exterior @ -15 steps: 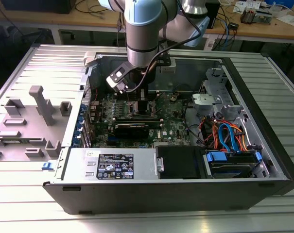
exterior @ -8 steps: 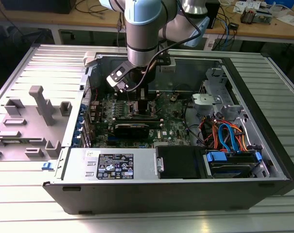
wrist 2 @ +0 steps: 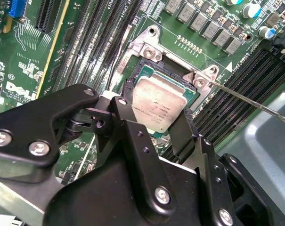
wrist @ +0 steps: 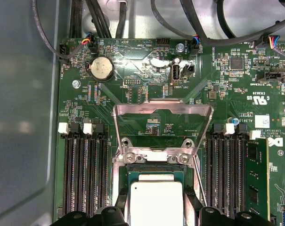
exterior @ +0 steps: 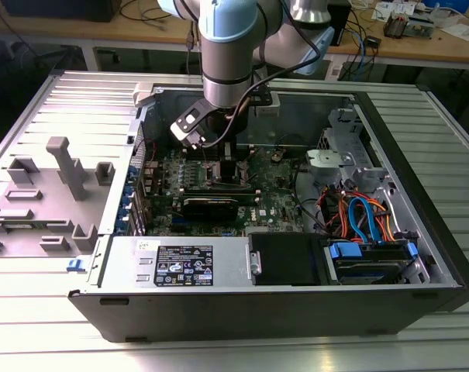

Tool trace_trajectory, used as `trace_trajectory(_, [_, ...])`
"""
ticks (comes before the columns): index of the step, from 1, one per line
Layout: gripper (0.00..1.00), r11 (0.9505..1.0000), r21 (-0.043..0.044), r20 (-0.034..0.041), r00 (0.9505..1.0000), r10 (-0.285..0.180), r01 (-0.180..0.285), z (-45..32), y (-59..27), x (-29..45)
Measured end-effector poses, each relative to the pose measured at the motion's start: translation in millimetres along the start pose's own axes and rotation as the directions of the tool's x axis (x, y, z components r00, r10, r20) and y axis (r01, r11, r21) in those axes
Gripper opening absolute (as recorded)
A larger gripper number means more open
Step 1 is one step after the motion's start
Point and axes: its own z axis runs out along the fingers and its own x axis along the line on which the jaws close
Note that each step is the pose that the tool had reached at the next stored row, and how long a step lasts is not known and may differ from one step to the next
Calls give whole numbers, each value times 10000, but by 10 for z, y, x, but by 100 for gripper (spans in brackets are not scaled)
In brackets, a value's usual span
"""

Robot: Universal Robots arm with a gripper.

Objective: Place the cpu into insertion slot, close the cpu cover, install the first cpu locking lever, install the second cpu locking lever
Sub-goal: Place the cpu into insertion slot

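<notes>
The claw (wrist 2: 154, 117) grips the chip (wrist 2: 158, 101) by its edges, seated in or just over the socket (wrist: 154, 168). The cover (wrist: 163, 108) stands open, a lever (wrist 2: 255, 104) is unlatched; closing and locking remain.

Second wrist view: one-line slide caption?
Black fingers clamp the small square silver-topped cpu at the silver-rimmed insertion slot on the green motherboard.

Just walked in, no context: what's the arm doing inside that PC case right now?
The arm's gripper is down inside the open computer case, with its fingers closed on two sides of the cpu. It holds the chip right at the insertion slot on the motherboard; I can't tell whether it is fully seated. The cpu cover is flipped open, lying back from the slot, not yet closed.
</notes>
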Motion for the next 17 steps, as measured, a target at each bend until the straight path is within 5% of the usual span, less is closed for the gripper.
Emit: trace_trajectory(17, [55,10000,5,42,9999,93,-93,71,9,1])
